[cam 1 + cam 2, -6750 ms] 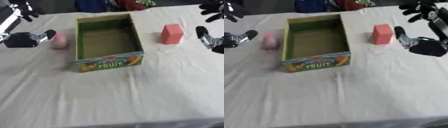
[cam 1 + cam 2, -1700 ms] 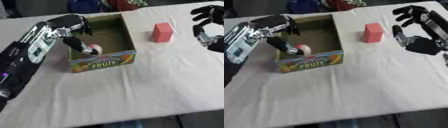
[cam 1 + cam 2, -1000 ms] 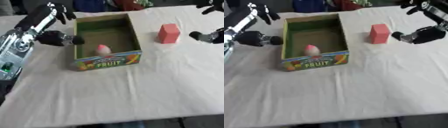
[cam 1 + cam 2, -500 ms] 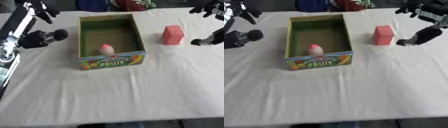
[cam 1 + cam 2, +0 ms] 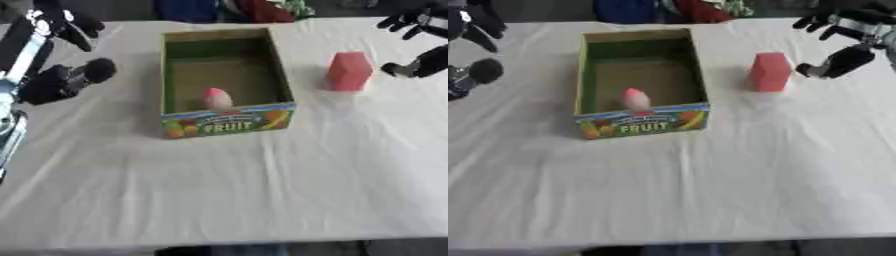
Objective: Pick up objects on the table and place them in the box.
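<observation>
White-clothed table [image 5: 262, 190] carries a fruit box [image 5: 226, 117] and red block [image 5: 349, 71].

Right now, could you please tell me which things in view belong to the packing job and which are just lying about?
Part of the job:
- open cardboard fruit box
- small pink-and-white object inside the box
- red block on the white tablecloth, right of the box
- right hand, open beside the block

Just lying about:
- blue, red and green items beyond the table's far edge

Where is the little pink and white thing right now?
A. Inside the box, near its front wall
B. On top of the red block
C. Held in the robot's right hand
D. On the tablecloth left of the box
A. The pink and white object sits inside the box, close behind the front wall with the fruit label, and neither hand touches it.
</observation>
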Controlling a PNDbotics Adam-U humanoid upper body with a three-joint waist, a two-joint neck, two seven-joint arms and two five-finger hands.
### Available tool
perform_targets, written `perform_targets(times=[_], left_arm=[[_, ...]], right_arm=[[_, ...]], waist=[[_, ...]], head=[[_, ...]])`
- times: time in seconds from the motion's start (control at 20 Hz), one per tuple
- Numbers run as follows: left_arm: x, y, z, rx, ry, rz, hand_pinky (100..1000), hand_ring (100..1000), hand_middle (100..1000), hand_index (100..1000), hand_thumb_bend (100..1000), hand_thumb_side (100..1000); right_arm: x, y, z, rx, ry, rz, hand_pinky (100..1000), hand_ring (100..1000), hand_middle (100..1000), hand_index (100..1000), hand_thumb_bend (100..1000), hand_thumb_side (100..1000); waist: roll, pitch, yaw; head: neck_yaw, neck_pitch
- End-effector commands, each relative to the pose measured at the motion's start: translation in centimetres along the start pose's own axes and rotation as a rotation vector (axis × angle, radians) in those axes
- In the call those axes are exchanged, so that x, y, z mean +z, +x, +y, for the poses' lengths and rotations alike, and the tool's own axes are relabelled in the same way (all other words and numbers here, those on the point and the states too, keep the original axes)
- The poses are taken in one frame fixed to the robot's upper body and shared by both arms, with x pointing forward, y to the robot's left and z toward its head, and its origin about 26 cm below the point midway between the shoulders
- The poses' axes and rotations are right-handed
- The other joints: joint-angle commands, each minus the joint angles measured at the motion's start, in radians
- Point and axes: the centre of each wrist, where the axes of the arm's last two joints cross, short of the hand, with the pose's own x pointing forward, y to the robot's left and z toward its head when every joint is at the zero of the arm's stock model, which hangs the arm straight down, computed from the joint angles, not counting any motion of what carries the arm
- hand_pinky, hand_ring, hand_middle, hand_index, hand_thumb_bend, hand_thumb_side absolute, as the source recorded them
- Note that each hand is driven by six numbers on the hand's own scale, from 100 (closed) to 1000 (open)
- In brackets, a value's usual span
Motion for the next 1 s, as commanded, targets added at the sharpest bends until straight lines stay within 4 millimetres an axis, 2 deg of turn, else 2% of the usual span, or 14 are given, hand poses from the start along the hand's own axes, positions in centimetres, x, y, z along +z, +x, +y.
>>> perform_targets(times=[0.05,0.5,1.0], left_arm=[[-0.2,0.3,1.0,-0.005,0.032,-0.018,667,533,570,709,967,958],[-0.3,0.5,0.7,0.011,0.030,-0.029,667,532,567,709,961,960],[-0.3,0.6,0.6,0.018,0.021,-0.034,668,531,567,709,957,963]], right_arm=[[0.0,-0.5,-1.1,0.012,-0.010,0.034,820,924,898,929,339,151],[-1.2,-1.0,0.0,0.039,0.025,0.066,825,926,901,931,352,181],[-1.7,-1.5,1.2,0.041,0.059,0.080,824,923,898,929,329,198]], waist=[[-0.003,-0.018,0.005],[-0.007,-0.015,0.029],[-0.002,-0.011,0.042]], head=[[-0.009,0.006],[-0.019,0.006],[-0.023,0.006]])
